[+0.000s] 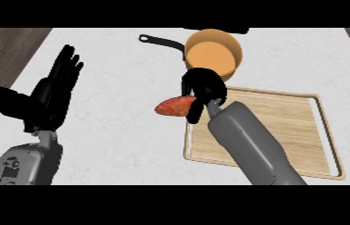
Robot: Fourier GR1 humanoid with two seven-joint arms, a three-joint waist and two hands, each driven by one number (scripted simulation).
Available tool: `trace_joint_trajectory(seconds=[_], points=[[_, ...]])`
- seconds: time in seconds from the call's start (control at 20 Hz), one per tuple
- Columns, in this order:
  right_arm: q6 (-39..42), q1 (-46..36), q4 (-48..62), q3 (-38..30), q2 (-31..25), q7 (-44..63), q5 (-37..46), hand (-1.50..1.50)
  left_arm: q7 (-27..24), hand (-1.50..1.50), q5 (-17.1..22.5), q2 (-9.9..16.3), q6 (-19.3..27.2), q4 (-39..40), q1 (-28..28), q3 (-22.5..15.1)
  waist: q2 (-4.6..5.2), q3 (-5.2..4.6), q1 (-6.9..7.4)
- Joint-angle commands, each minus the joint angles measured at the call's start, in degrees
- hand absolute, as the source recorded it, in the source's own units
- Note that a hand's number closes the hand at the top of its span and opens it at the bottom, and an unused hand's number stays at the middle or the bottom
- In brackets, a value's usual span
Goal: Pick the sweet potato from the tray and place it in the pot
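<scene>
Black and spread flat, the left hand shows at the left of the frame, its fingers straight and pointing toward the upper edge, holding nothing. Its grey forearm comes in from the lower left corner. Behind it, in the upper left corner, a dark wood strip borders the pale speckled desk, which fills most of the frame.

Moving toward the middle, the sweet potato appears as a reddish-orange lump just left of centre. It lies outside the tray, over the bare desk surface beside the tray's left edge, and below the pot in the frame. The right hand is just to its right, fingers curled down around the potato's right end, so the hand is holding it. Whether the potato touches the desk cannot be told from this view.

Above the right hand, at upper centre, sits the orange pot, its black handle reaching toward the upper left. The hand's knuckles overlap the pot's lower rim in the frame.

Right of centre lies the light wooden tray, rectangular with a raised rim. The right grey forearm crosses its left part diagonally from the lower edge up to the hand.
</scene>
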Motion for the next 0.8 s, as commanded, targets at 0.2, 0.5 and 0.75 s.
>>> trace_joint_trajectory(seconds=[0.2,0.5,0.75], points=[[-14.98,-16.45,-2.97,7.18,2.29,20.68,-4.89,1.5,0.57,0.0,-1.36,-2.11,0.06,1.98,-2.93,-3.25,-0.1,0.04,3.31],[-29.27,-27.8,-2.43,12.28,2.33,35.71,3.48,1.5,0.61,0.0,-2.5,-1.66,1.45,3.81,-4.8,-2.12,-0.52,-0.08,0.77],[-33.56,-37.33,2.77,12.51,2.32,43.67,9.11,1.5,1.25,0.0,-0.81,-0.57,0.8,3.66,-5.1,0.0,-0.37,-0.1,-0.23]])
